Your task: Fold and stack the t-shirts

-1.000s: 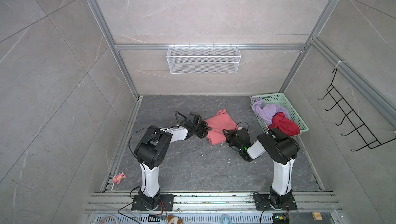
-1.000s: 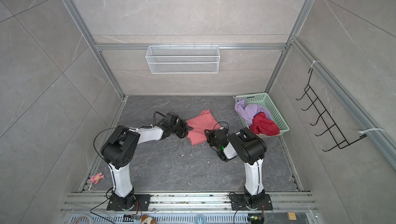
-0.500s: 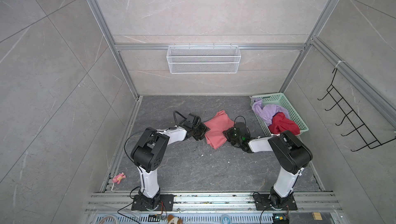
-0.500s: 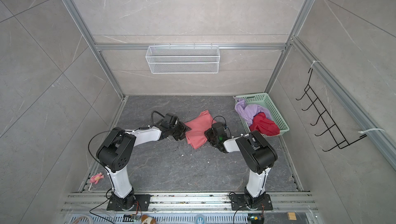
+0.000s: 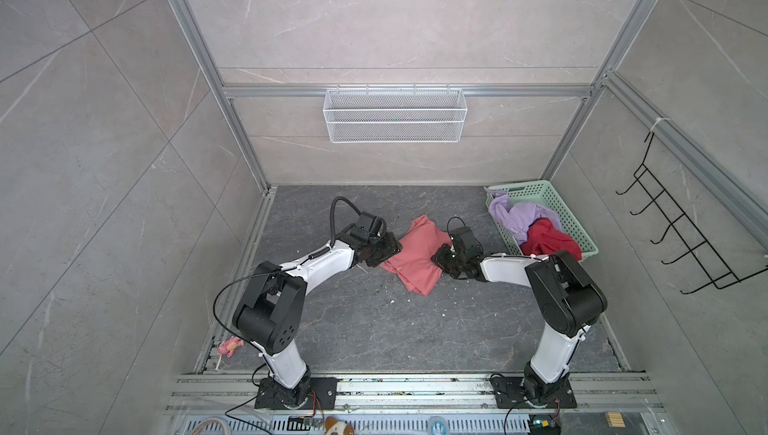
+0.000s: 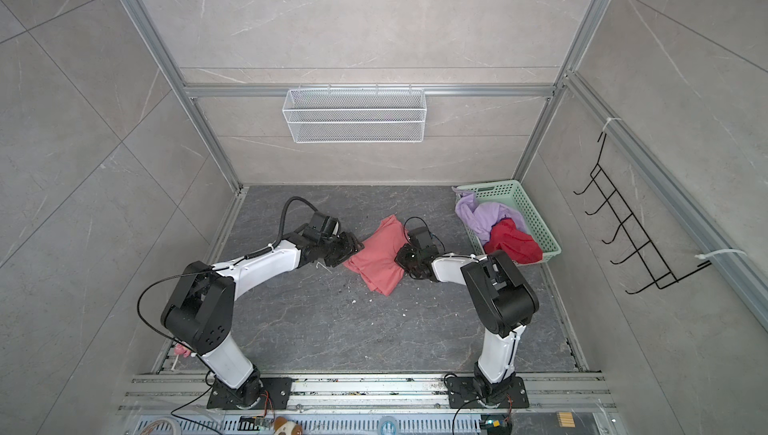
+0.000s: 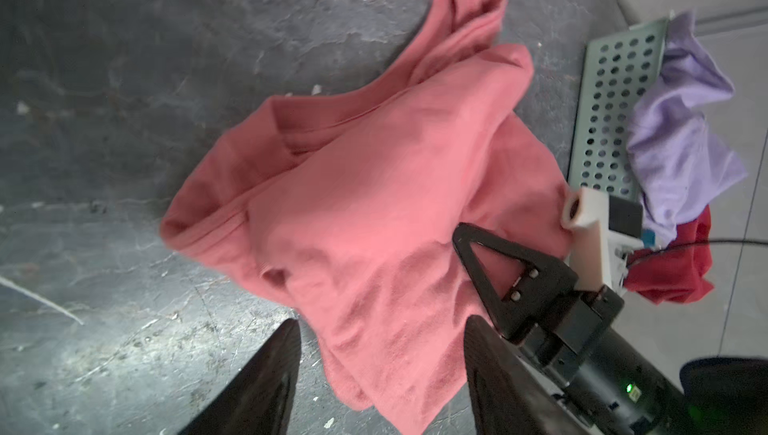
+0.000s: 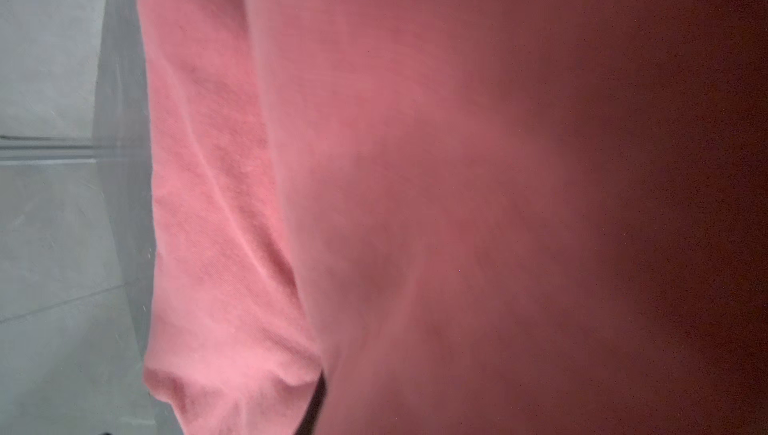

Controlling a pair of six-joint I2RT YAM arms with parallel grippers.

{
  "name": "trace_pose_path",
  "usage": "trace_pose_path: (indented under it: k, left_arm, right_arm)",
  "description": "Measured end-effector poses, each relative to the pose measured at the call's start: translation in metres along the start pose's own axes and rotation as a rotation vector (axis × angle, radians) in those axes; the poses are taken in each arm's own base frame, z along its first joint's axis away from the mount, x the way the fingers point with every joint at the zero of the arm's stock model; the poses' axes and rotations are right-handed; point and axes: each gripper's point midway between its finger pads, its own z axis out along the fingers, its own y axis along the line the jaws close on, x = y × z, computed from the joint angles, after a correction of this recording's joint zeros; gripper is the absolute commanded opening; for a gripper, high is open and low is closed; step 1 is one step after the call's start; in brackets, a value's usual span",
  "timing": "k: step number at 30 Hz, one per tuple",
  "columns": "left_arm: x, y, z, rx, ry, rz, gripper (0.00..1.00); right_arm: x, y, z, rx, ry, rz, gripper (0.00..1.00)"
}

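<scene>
Between left claw (image 5: 388, 251) and right claw (image 5: 441, 257), pink t-shirt (image 5: 415, 264)

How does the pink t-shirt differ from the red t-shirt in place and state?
The pink t-shirt lies on the dark surface, roughly folded; the red t-shirt sits crumpled in the green basket. The pink t-shirt touches no other garment; the red t-shirt rests against the lilac t-shirt. Both are plain, without print.

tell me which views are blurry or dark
Right wrist view: the salmon-pink t-shirt fills the frame, blurred, fading into deep shadow. Left wrist view: shirt slightly soft, left hand dark in the foreground. Both top views: sharp, evenly lit.
</scene>
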Motion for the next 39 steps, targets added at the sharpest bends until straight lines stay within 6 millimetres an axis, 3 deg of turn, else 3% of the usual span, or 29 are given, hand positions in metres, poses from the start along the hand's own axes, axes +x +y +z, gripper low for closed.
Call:
trace_pose_path:
  k: [3,6,13,17,29,34,39]
  left_arm:
    - [-0.001,-0.021,-0.002,0.024,0.002,0.130,0.65]
    - [0.001,-0.033,0.008,0.031,0.017,0.226,0.63]
    - [0.033,-0.014,0.043,-0.038,0.133,0.332,0.62]
    - [0.044,-0.005,0.056,-0.079,0.167,0.364,0.61]
    - [0.049,-0.019,0.065,-0.069,0.170,0.404,0.61]
    - [0.049,-0.017,0.067,-0.077,0.147,0.407,0.61]
    - [0.040,0.002,0.050,-0.175,0.072,0.374,0.62]
  right_arm:
    - [-0.009,-0.001,0.003,0.020,0.042,-0.055,0.01]
    - [-0.019,-0.002,0.005,0.029,0.094,-0.113,0.01]
    - [-0.023,-0.018,-0.003,0.082,0.189,-0.263,0.02]
    - [-0.020,-0.034,-0.018,0.137,0.230,-0.329,0.03]
    - [-0.002,-0.084,-0.068,0.370,0.308,-0.440,0.05]
    - [0.002,-0.081,-0.067,0.344,0.314,-0.428,0.07]
    - [0.021,-0.053,-0.053,0.268,0.307,-0.403,0.07]
